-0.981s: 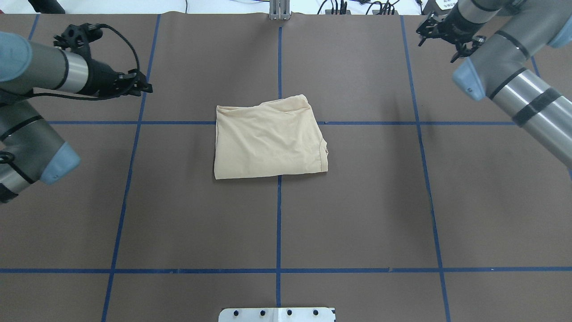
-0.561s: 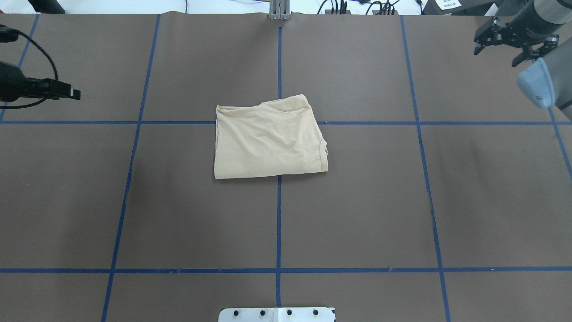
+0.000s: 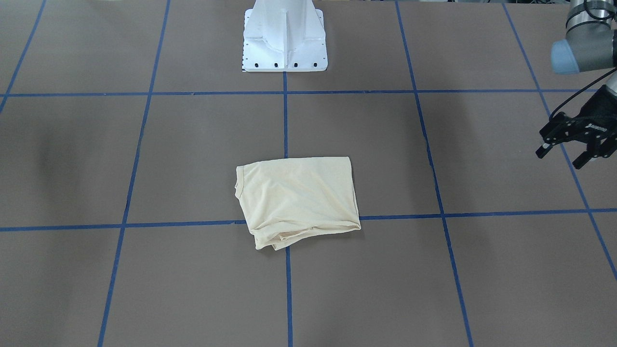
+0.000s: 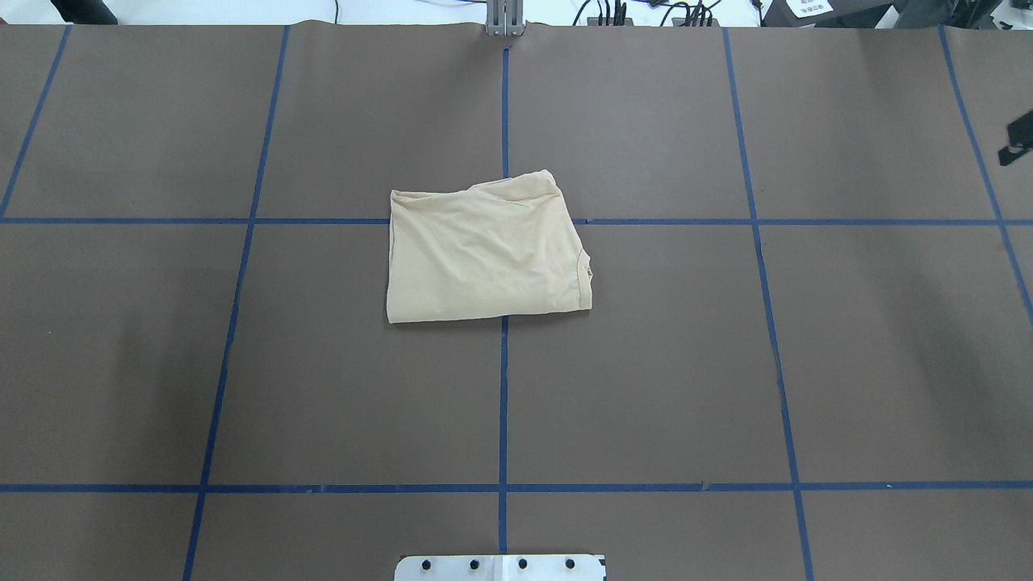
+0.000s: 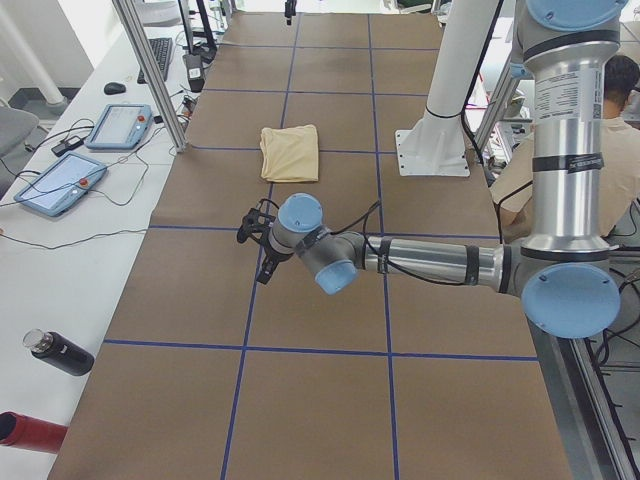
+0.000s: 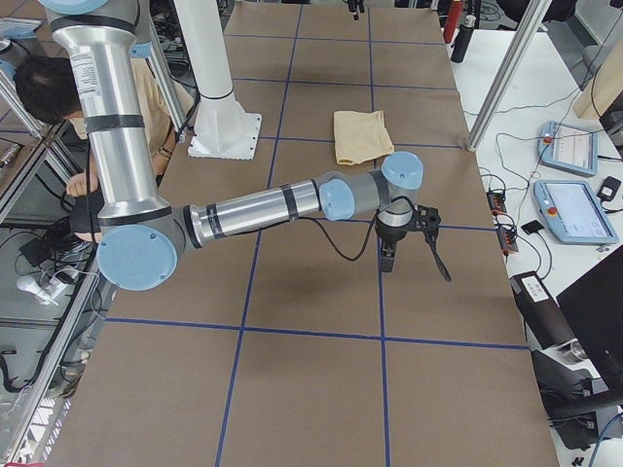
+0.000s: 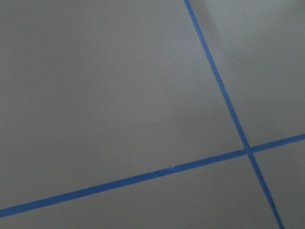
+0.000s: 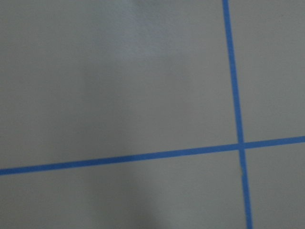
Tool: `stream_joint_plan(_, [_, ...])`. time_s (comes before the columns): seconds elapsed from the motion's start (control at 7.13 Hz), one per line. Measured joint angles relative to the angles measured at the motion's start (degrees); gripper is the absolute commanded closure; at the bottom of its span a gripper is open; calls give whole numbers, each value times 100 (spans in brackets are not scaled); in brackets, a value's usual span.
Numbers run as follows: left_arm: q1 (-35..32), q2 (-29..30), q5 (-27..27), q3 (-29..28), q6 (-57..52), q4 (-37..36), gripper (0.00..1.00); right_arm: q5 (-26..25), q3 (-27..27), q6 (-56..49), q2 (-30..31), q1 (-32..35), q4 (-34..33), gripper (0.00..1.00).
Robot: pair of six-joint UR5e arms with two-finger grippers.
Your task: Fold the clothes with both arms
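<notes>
The pale cream-yellow thin-fabric T-shirt (image 4: 487, 250) lies folded into a compact rectangle at the centre of the brown counter (image 4: 242, 363). It covers the crossing of two blue tape lines (image 4: 503, 403) and is well apart from both arms. The black two-finger left end effector (image 3: 560, 158) hangs at the right edge of the front-facing frame with its fingers spread and nothing between them. The black right end effector (image 6: 417, 270) sits high over the counter mid-frame in the right-side view, and only a black sliver of it shows at the overhead frame's right edge, so its state cannot be told.
</notes>
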State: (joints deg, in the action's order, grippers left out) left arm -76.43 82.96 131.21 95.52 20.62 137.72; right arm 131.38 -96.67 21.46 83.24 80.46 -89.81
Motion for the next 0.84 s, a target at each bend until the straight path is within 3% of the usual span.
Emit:
stream_joint_plan(0.28, [-826, -252, -6, -116, -1624, -468, 0, 97, -68, -1274, 639, 397, 36, 0])
stream_joint_plan(0.42, [-1162, -188, -64, -101, -2224, -1213, 0, 110, -76, -1666, 811, 491, 46, 0])
stream_joint_plan(0.56, [-1344, -4, -137, -56, -2501, -1959, 0, 114, -88, -1821, 872, 542, 49, 0])
stream_joint_plan(0.84, [-1499, 170, -189, 64, -2654, -2750, 0, 116, -158, -1893, 906, 571, 49, 0])
